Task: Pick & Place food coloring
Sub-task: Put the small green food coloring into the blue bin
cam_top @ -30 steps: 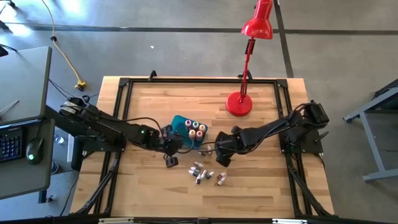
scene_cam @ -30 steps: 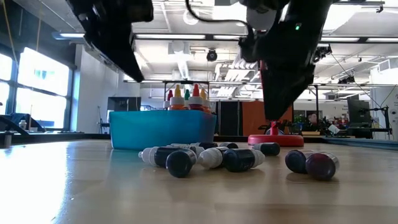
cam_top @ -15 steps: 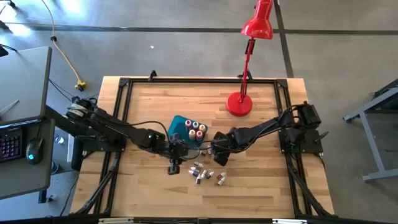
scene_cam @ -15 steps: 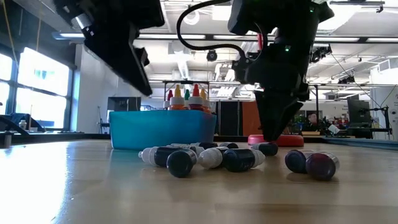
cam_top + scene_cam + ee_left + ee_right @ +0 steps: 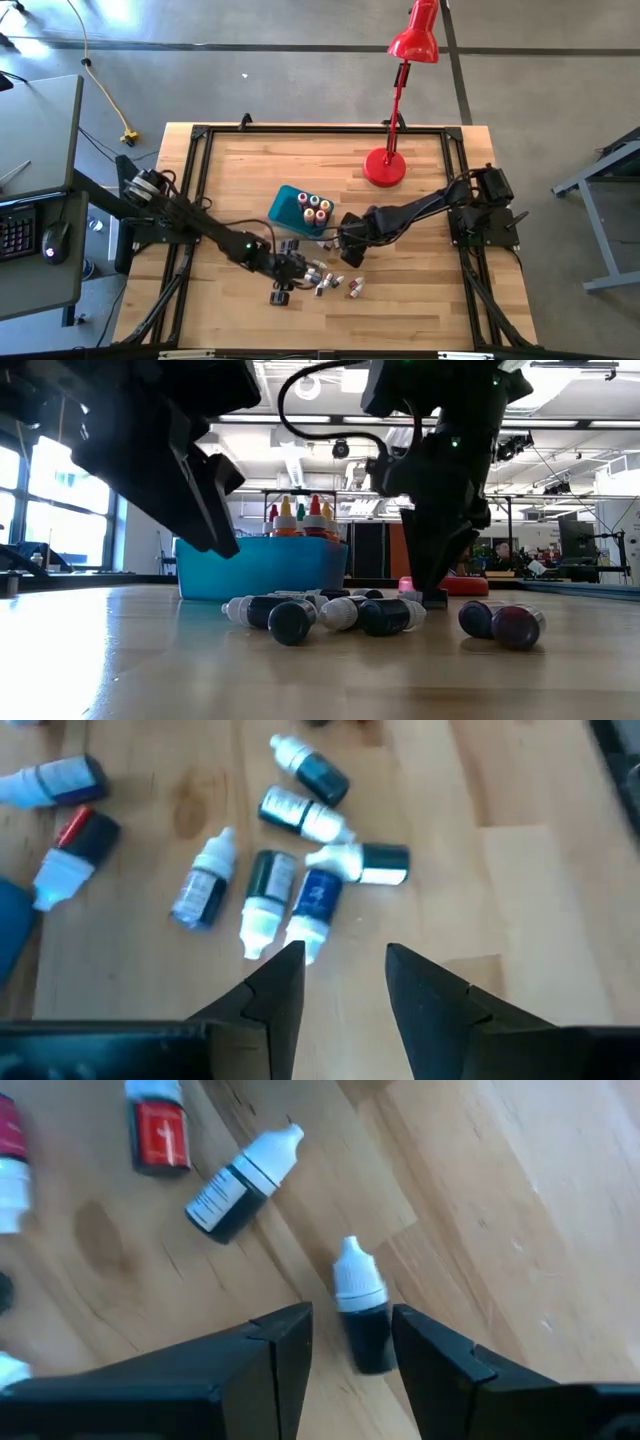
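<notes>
Hovering low over the table, left gripper sits at lower centre of the high view, fingers parted with a clear gap and nothing between them. Just ahead of its tips lies a loose cluster of food coloring bottles on their sides, white caps pointing various ways.

Right gripper is at centre of the high view, just right of the blue tub. Its fingers stand apart on either side of a dark bottle with a white cap, lying on the wood; contact with the bottle cannot be told. Two more bottles, a dark one and a red one, lie beyond it.

Blue tub holds several upright bottles with yellow, orange and red caps. Low view shows the loose bottles lying in front of the tub.

Red desk lamp stands on the table in the upper right of the high view.
</notes>
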Robot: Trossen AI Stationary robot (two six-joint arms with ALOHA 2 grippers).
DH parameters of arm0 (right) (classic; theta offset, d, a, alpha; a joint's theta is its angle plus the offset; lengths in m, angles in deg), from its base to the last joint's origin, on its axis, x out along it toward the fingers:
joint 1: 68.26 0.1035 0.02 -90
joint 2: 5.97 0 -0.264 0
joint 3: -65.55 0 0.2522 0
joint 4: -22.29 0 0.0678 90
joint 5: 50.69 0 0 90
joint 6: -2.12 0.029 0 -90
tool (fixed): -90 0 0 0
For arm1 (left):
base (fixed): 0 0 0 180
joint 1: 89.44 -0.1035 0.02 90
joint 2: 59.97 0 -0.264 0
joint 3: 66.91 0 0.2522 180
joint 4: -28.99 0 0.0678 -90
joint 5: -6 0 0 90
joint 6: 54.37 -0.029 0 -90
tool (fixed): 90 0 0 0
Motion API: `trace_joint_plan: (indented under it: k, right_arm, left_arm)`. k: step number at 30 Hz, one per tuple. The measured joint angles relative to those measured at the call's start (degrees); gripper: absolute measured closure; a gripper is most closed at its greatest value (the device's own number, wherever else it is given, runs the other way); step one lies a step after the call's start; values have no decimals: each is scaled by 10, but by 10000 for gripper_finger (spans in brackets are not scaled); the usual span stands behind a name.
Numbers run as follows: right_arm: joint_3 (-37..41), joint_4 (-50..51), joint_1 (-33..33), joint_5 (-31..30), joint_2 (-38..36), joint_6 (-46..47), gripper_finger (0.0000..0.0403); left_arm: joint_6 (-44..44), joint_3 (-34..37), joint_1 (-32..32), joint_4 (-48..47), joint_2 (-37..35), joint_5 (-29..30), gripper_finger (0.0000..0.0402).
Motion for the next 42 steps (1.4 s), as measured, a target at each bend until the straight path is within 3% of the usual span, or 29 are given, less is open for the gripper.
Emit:
trace_joint_plan:
  k: [12, 20, 25, 32, 42]
  right_arm:
    - [-2, -10, 1, -1, 41, -41, 274]
    - [1, -18, 7, 21, 26, -46, 341]
    - [-23, -19, 13, 40, -13, -46, 341]
    - [-80, -106, 22, -89, -41, -125, 328]
    - [-81, -192, -1, -110, -15, -204, 325]
  left_arm:
    - [6, 0, -1, 4, 0, 18, 263]
    - [9, -15, -1, -11, -2, 13, 263]
    - [9, -68, -1, -111, -17, 16, 263]
    - [28, -173, 9, -349, -28, 94, 263]
    - [30, -220, 19, -371, -28, 122, 263]
